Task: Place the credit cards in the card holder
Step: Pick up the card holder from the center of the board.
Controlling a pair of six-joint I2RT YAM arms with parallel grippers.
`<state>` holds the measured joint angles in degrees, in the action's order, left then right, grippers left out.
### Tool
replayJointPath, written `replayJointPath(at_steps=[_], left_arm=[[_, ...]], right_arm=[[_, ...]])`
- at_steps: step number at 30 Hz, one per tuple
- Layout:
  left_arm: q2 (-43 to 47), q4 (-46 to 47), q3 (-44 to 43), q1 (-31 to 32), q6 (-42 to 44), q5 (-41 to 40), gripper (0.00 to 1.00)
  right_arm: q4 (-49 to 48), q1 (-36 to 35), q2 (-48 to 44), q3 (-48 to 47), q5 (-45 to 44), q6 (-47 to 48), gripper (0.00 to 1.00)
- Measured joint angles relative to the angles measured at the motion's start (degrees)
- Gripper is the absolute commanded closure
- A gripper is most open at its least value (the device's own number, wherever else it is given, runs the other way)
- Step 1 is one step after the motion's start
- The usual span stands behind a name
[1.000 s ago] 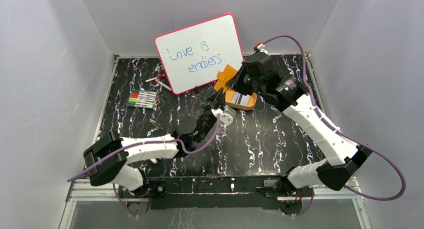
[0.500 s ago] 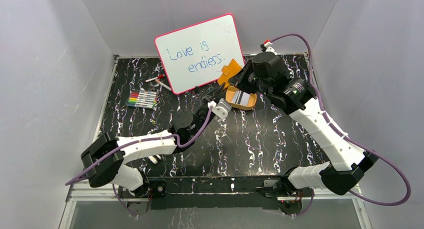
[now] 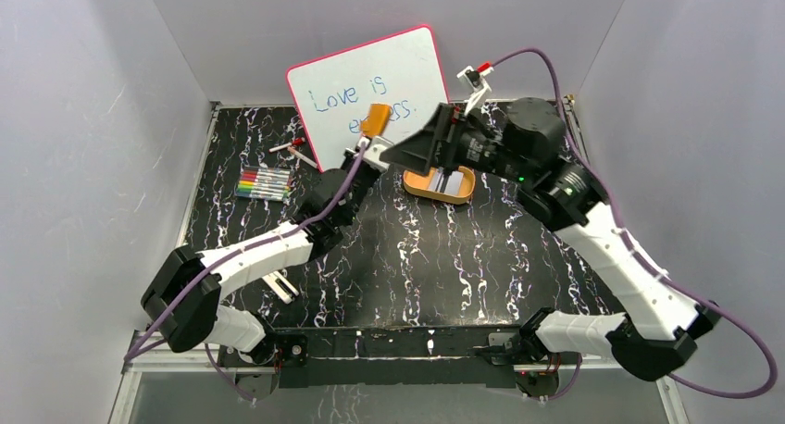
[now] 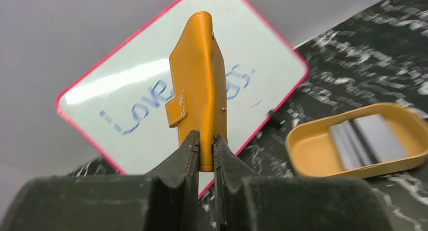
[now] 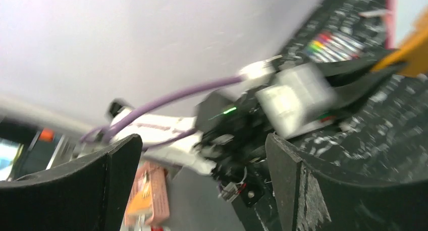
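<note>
The card holder (image 4: 199, 84), an orange-tan folded wallet with a snap tab, stands upright in the air in front of the whiteboard. My left gripper (image 4: 204, 140) is shut on its lower edge. From above, the card holder (image 3: 375, 119) shows just over the left gripper (image 3: 368, 142). The credit cards (image 3: 451, 180), grey-white and pale with a dark stripe, lie in the orange oval tray (image 3: 416, 183); the left wrist view shows these credit cards (image 4: 366, 142) too. My right gripper (image 3: 392, 152) hangs open beside the held holder and points left. Nothing is between the right gripper's (image 5: 202, 158) fingers.
A pink-framed whiteboard (image 3: 344, 72) leans on the back wall. Coloured markers (image 3: 264, 183) lie at the left, with loose pens (image 3: 294, 148) by the board's corner. The orange tray (image 4: 313, 153) sits in front of the board's right end. Grey walls enclose the black marbled table (image 3: 463, 257).
My right gripper has opened and swung to point left. The left arm has carried the card holder up and left, away from the tray, to in front of the whiteboard.
</note>
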<state>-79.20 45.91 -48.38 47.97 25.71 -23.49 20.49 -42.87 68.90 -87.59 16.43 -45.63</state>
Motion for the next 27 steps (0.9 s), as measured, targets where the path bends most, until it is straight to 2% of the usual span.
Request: replayJointPath(at_steps=[2,6,11,15,21,27], left_arm=[[-0.02,-3.17,-0.04,-2.89,-1.62,-2.08,1.0],[0.02,-6.27,-0.39,-4.52,-3.93,-3.15,1.0],[0.81,-7.65,-0.46,-4.35,-5.9,-2.89,1.0],[4.04,-8.48,0.46,-4.35,-8.72,-2.84,1.0],[17.11,-13.16,4.11,-4.37,-18.64,-0.83,1.0],[33.86,-17.33,6.88,-4.59,-34.18,7.69,1.0]], right_arm=[[-3.82,-0.59,-2.78,0.09,6.34,0.79,0.0],[-8.46,-1.01,-7.54,0.5,10.95,2.1,0.0],[-9.97,-1.01,-8.55,0.5,11.63,3.43,0.0],[-8.37,-1.01,-8.11,2.12,6.99,5.75,0.0],[-7.32,-0.98,-11.98,14.38,-2.56,10.58,0.0],[-9.77,-0.96,-16.52,25.03,-4.26,16.72,0.0]])
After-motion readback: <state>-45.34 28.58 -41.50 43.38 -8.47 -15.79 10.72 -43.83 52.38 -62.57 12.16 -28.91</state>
